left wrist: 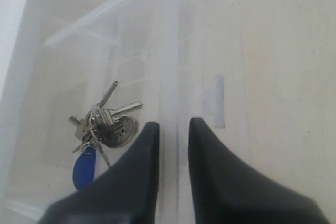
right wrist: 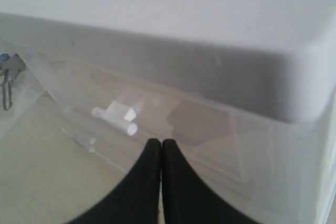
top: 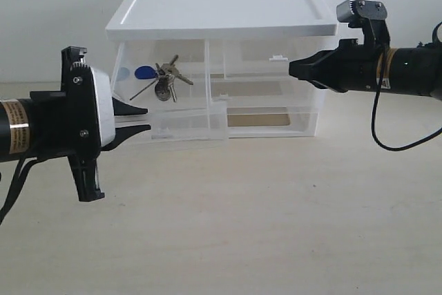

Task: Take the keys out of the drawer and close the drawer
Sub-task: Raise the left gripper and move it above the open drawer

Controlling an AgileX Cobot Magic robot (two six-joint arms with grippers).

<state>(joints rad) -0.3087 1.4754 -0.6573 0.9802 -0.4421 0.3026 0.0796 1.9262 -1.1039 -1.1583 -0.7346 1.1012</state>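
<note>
With left gripper (top: 146, 118), reaches in level from the left and nips drawer (left wrist: 169, 66) wall, jaws stacked, a slit apart. With right gripper (top: 294, 68), points left from the right, higher up, jaws pressed together, empty.

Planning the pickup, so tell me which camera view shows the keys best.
The left wrist view: the keys lie close, with separate blades, blue fob and round tag distinct. The exterior view shows them small through the drawer wall; the right wrist view catches only a sliver at its edge.
</note>
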